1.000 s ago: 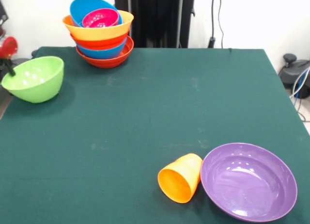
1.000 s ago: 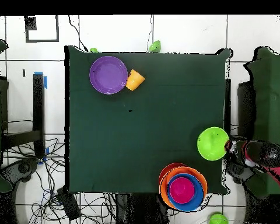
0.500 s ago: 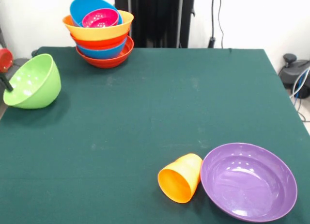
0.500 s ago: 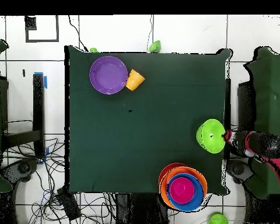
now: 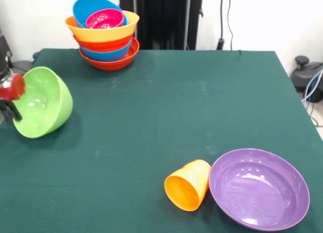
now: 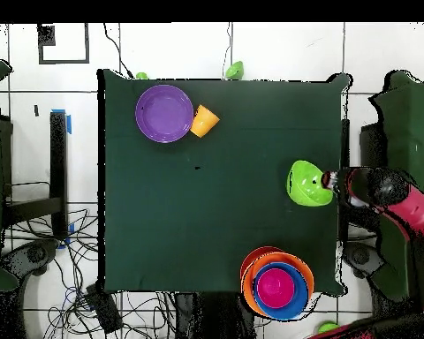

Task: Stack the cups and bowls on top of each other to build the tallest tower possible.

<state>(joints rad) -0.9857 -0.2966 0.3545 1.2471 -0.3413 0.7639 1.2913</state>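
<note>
Bowls already piled into a tower [image 5: 104, 34] stand at the far corner of the table [image 5: 166, 107] in the front view: red-orange at the bottom, then blue, red-orange, a wide orange one, with a blue bowl and a small magenta bowl [image 5: 104, 18] nested on top. A green bowl [image 5: 41, 102] sits tipped steeply on its side near the table's edge, well apart from the tower, its opening turned toward the gripper [image 5: 7, 94], which is at its rim. The orange cup [image 5: 187, 184] lies on its side just beside the purple bowl [image 5: 259, 187] at the opposite corner, untouched. The step in hand looks like moving the green bowl along the table's edge, away from the pile. To stack it well, the grip should sit firmly over the rim so the smooth plastic does not slip or swing, and the bowl should be levelled, opening up, before it is lowered centred over the magenta bowl; a crooked drop could topple the pile. The fingers are clamped on the rim.
</note>
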